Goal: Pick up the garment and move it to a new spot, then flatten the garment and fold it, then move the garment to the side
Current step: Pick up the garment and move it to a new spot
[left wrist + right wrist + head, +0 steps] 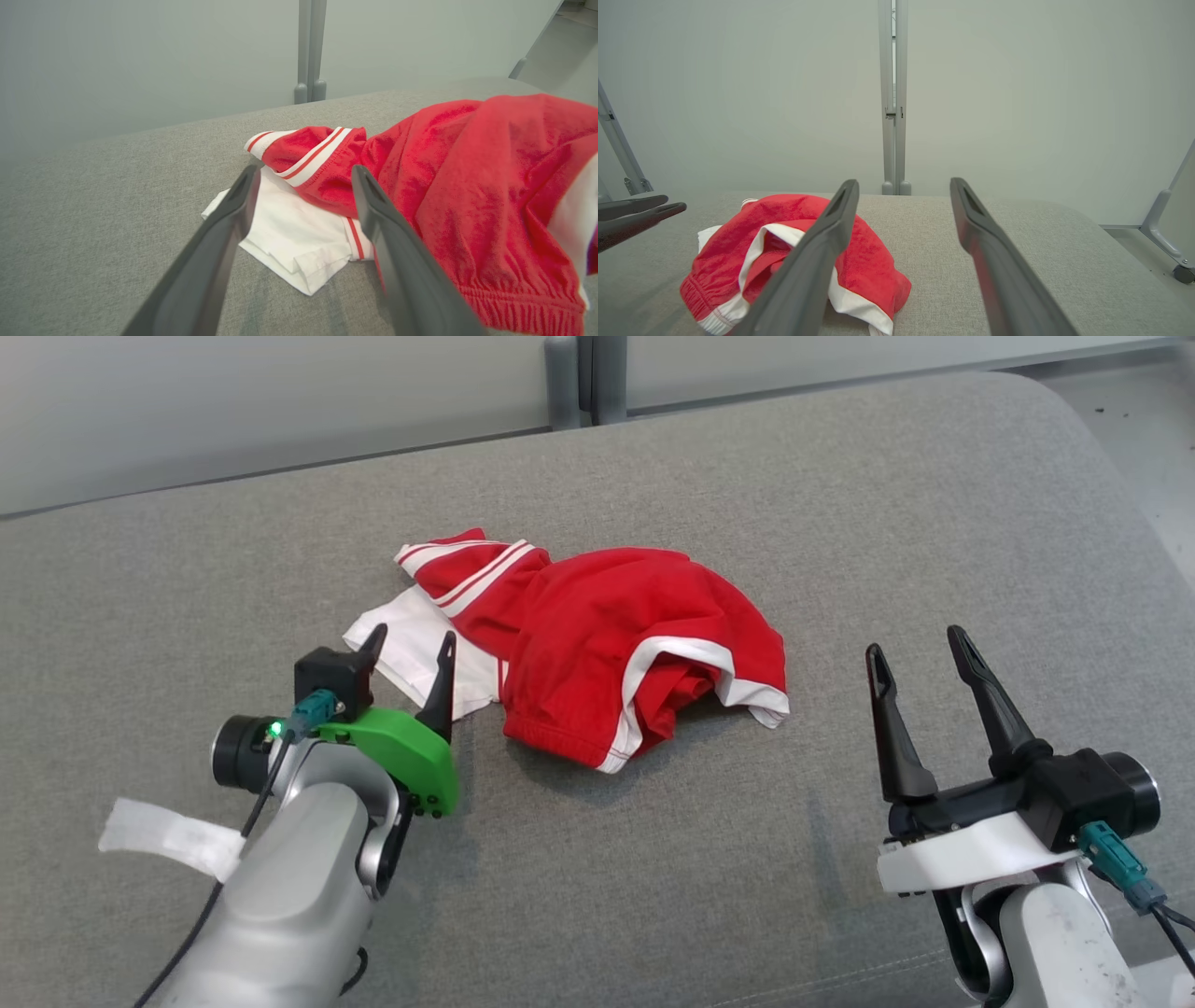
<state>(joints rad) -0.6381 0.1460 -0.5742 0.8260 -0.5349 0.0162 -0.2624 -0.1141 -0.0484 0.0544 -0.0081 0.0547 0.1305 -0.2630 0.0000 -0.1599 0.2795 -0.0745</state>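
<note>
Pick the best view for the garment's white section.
Left wrist view: white section lies close, folds visible, ahead of the open left pincer. Head view: that pincer partly covers it. Right wrist view: a sliver behind the red cloth.

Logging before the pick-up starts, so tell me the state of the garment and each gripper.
Red and white garment: crumpled in a heap on the grey cushion, not held.
Left gripper: open, poised at the garment's white edge.
Right gripper: open, apart from the garment.
</note>
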